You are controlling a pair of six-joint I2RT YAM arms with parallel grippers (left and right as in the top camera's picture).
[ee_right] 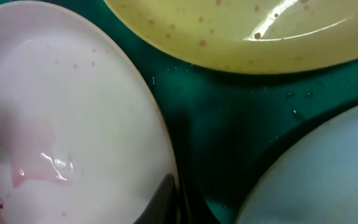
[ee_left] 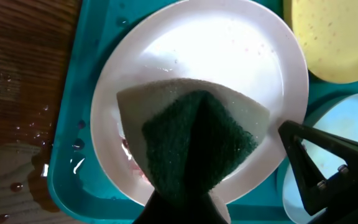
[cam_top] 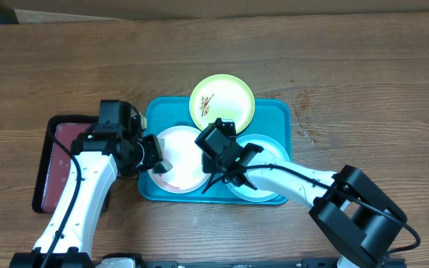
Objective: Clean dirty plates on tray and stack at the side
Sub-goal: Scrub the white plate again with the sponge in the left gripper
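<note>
Overhead: all three plates are seen on the tray, and nothing is stacked at the side. The task is therefore judged to be at an early stage. The yellow-green plate lies across the far rim and carries a brownish smear. The white plate is at the near left, and the pale mint plate at the near right is half hidden by an arm. The left gripper is set over the white plate. The right gripper is lowered between the white and mint plates. A dark red tray lies well apart at the left.

Left wrist: a sponge, its green scouring side up, is pinched in the left pincer and held above the white plate. Reddish smears are seen beside the sponge's near edge, so this plate is judged not yet clean. Water drops are scattered on the tray and the wood.

Right wrist: the right pincer's tips are closed on the white plate's rim. A pink film and red specks show on that plate, and fine specks on the yellow-green one. Whether the mint plate is clean cannot be told.

No brand, label or writing can be read in any view.
</note>
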